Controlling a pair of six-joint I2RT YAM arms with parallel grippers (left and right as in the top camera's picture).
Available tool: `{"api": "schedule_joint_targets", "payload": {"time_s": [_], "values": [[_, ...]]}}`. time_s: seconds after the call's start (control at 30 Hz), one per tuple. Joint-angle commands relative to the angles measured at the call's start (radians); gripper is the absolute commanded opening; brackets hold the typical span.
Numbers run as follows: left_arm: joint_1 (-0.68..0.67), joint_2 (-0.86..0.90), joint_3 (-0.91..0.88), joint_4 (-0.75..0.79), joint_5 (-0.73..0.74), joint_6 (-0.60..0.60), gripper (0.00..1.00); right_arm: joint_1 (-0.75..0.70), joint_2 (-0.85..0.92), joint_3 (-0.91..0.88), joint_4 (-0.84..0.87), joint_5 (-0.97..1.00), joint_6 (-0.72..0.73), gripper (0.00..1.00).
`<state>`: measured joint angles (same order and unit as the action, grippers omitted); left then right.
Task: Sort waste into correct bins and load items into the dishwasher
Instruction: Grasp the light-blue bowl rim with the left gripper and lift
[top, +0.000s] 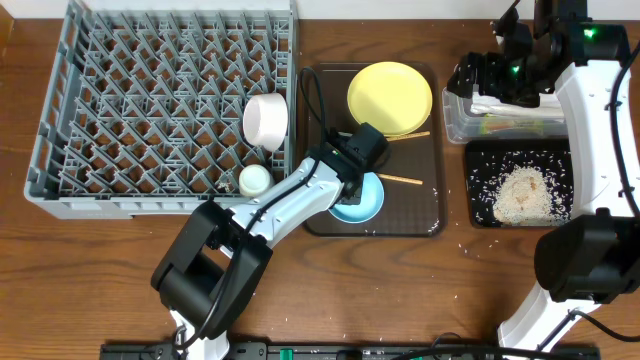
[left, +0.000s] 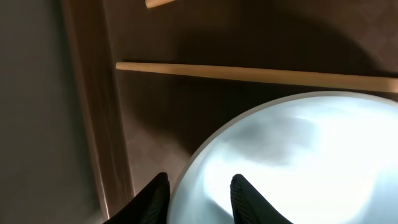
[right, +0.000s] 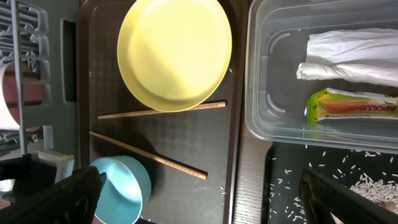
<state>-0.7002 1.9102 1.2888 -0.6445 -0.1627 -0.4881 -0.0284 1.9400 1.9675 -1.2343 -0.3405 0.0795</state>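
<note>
L end effector (left: 198, 196) straddles blue bowl (top: 360, 200) rim near tray's front edge, not clenched; R end effector (right: 199, 199) released over tub (right: 323, 81).

Tool fingers (right: 56, 193) occupy the lower corners, spread wide apart. Between them, ahead of the tool: yellow plate (right: 174, 53), two chopsticks (right: 149, 155), light blue bowl (right: 124, 190) on the brown tray (right: 214, 180). Right of center: clear tub (right: 273, 118) holding napkin (right: 348, 59) and wrapper (right: 351, 106). Rice scraps (right: 373, 183) lie below.

Robot lab bench: wood table (top: 150, 250), two arms, staged dish rack (top: 160, 100), bins.
</note>
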Motion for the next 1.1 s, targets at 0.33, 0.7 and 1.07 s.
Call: {"api": "schedule_joint_targets", "payload": {"time_s": [0.33,0.7,1.07], "values": [[0.016,0.060,-0.010,0.002,0.159,-0.158,0.30,0.015,-0.004,0.000,0.000,-0.003,0.002,0.99],[0.023,0.082,-0.010,0.031,0.208,-0.187,0.08,0.015,-0.004,0.000,0.000,-0.003,0.002,0.99],[0.023,-0.059,0.100,-0.030,-0.032,-0.028,0.07,0.015,-0.004,0.000,0.000,-0.003,0.002,0.99]]}}
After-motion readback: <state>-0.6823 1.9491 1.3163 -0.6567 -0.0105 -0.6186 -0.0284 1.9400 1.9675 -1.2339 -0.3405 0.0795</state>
